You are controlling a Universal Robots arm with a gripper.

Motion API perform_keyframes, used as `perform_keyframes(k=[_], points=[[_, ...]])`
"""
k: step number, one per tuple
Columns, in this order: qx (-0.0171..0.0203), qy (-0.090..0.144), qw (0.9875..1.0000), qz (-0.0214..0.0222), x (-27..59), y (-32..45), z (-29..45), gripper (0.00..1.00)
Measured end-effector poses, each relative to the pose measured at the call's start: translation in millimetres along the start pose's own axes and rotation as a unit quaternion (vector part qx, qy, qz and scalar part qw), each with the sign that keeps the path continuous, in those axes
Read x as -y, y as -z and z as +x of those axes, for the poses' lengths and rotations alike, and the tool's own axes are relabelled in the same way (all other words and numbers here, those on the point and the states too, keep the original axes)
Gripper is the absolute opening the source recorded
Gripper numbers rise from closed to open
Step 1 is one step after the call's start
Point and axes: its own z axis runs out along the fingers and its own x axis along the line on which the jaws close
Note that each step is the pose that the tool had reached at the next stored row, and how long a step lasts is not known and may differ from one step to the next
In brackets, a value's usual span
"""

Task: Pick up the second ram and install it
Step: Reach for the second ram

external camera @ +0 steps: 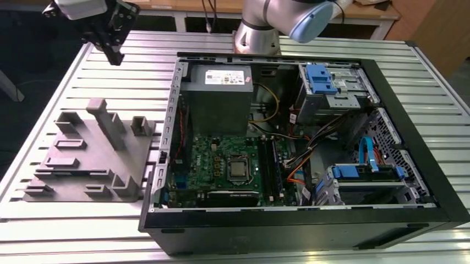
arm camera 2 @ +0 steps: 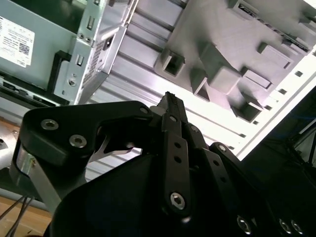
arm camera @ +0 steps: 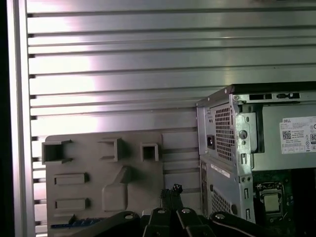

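My gripper [external camera: 115, 58] hangs over the slatted table [external camera: 74, 225], toward the exterior view's left and beyond the grey holder [external camera: 55, 179]. It is well apart from the open computer case [external camera: 294, 220]. The fingers are drawn together to a single point with nothing between them, and both wrist views show the same: the tips meet and carry nothing. I read that as an empty hand, so the pick has not been made.

The second ram [arm camera: 69, 225], as best I can judge, is the thin blue-green strip in the first wrist view, at the edge of the holder nearest my knuckles. It sits in one of the holder's recesses (whether flat or on its edge I cannot tell, so little of it shows). A moulded holder like this makes sense to me: each pocket keeps a part at a fixed place and angle, so I can come down on it squarely.

The case lies on its side with the panel off, which turns the green motherboard [external camera: 220, 159] face up. The long dark memory slots [external camera: 269, 165] run beside the processor socket, open from above, so a stick could be pressed straight down into them. I cannot tell whether a stick is already seated there.

My gripper points almost straight down, and in the second wrist view the holder's blocks and pockets lie past the fingertips, with the case's corner off to one side.
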Motion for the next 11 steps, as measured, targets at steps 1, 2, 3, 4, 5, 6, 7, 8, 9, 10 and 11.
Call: perform_keyframes(k=[1, 2, 3, 4, 5, 6, 7, 8, 9, 10, 11], points=[[0.0002, 0.0, 1.0, 0.0, 0.2, 0.1, 2.9, 0.07], [0.0003, 0.0, 1.0, 0.0, 0.4, 0.2, 5.7, 0.07], [0.0004, 0.0, 1.0, 0.0, 0.6, 0.4, 8.5, 0.07], [0.0005, 0.0, 1.0, 0.0, 0.8, 0.5, 11.2, 0.07], [0.0007, 0.0, 1.0, 0.0, 1.0, 0.5, 13.9, 0.07], [0.0008, 0.0, 1.0, 0.0, 1.2, 0.6, 16.4, 0.07], [0.0009, 0.0, 1.0, -0.0001, 1.4, 0.7, 18.9, 0.07], [0.0011, 0.0, 1.0, -0.0001, 1.6, 0.8, 21.7, 0.07], [0.0012, 0.0, 1.0, -0.0001, 1.8, 0.9, 24.3, 0.07], [0.0013, 0.0, 1.0, -0.0001, 2.0, 1.0, 27.0, 0.07], [0.0014, 0.0, 1.0, 0.0, 2.2, 1.1, 29.4, 0.07]])
